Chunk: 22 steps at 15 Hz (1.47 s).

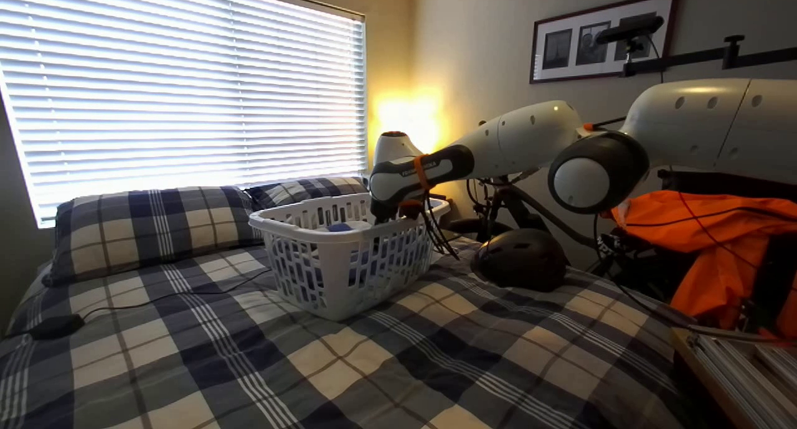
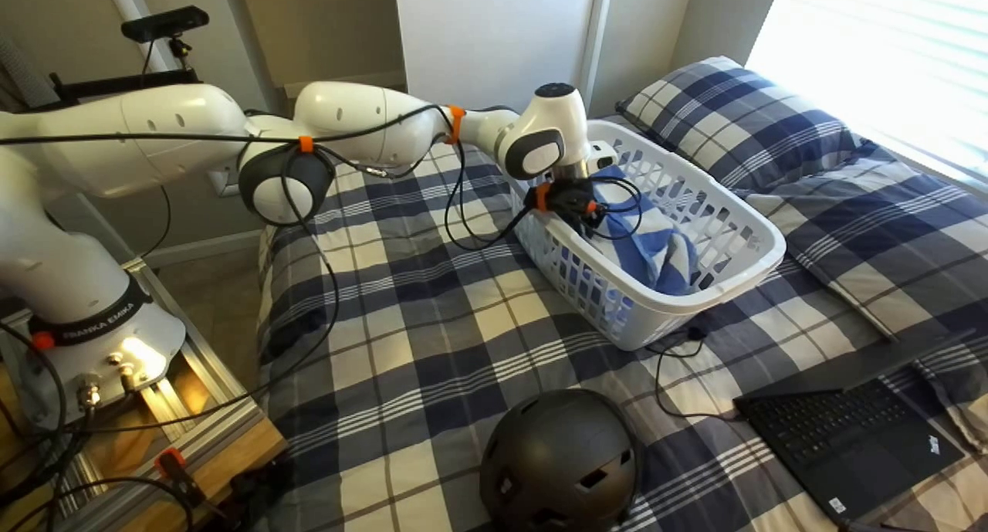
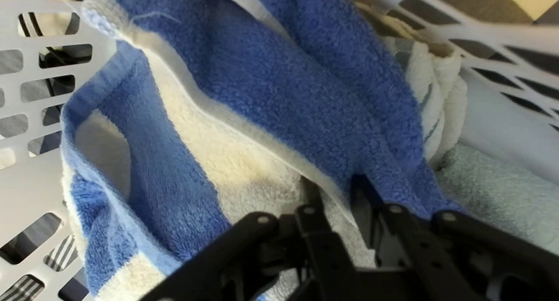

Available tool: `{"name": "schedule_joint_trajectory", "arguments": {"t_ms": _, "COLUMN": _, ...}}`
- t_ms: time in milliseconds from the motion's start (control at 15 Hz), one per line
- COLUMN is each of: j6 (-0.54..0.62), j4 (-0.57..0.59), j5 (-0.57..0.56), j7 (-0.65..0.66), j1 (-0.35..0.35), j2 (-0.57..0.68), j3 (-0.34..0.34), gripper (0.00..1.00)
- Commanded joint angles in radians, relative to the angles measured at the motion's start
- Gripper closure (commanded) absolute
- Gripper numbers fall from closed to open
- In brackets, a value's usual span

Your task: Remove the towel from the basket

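Observation:
The white lattice-sided basket (image 1: 348, 236) stands upright on the bed; it also shows in an exterior view (image 2: 714, 299) and in the wrist view (image 3: 26, 187). The blue towel with cream stripes (image 2: 656, 250) lies crumpled inside it and fills most of the wrist view (image 3: 279, 87). My gripper (image 3: 336, 187) points down inside the basket, over the towel. Its fingers are partly apart, with a towel edge running between them. The left fingertip is tucked under the fold; the right one rests against blue cloth. In both exterior views the fingertips are hidden.
A grey-green cloth (image 3: 502, 196) and a whitish cloth (image 3: 441, 100) lie beside the towel in the basket. A black helmet (image 2: 559, 462), an open laptop (image 2: 849, 439) and plaid pillows (image 1: 149, 226) are on the bed. Loose cables (image 2: 471, 231) hang from the arm near the basket rim.

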Motion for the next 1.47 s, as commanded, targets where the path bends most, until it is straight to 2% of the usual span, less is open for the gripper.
{"name": "schedule_joint_trajectory", "arguments": {"t_ms": 0, "j6": 0.021, "j4": 0.016, "j5": -0.017, "j7": 0.001, "j1": 0.004, "j2": 0.023, "j3": -0.009, "gripper": 0.96}}
{"name": "schedule_joint_trajectory", "arguments": {"t_ms": 133, "j6": 0.002, "j4": 0.014, "j5": -0.013, "j7": 0.024, "j1": 0.015, "j2": 0.005, "j3": -0.008, "gripper": 0.98}}
{"name": "schedule_joint_trajectory", "arguments": {"t_ms": 267, "j6": -0.033, "j4": -0.001, "j5": -0.008, "j7": 0.073, "j1": 0.029, "j2": -0.03, "j3": -0.01, "gripper": 0.95}}
{"name": "schedule_joint_trajectory", "arguments": {"t_ms": 867, "j6": -0.373, "j4": -0.024, "j5": -0.005, "j7": 0.325, "j1": 0.093, "j2": -0.215, "j3": -0.023, "gripper": 0.96}}
{"name": "schedule_joint_trajectory", "arguments": {"t_ms": 1067, "j6": -0.487, "j4": -0.02, "j5": -0.003, "j7": 0.349, "j1": 0.092, "j2": -0.273, "j3": -0.025, "gripper": 0.97}}
{"name": "schedule_joint_trajectory", "arguments": {"t_ms": 1400, "j6": -0.681, "j4": -0.026, "j5": 0.012, "j7": 0.276, "j1": 0.078, "j2": -0.379, "j3": -0.002, "gripper": 0.97}}
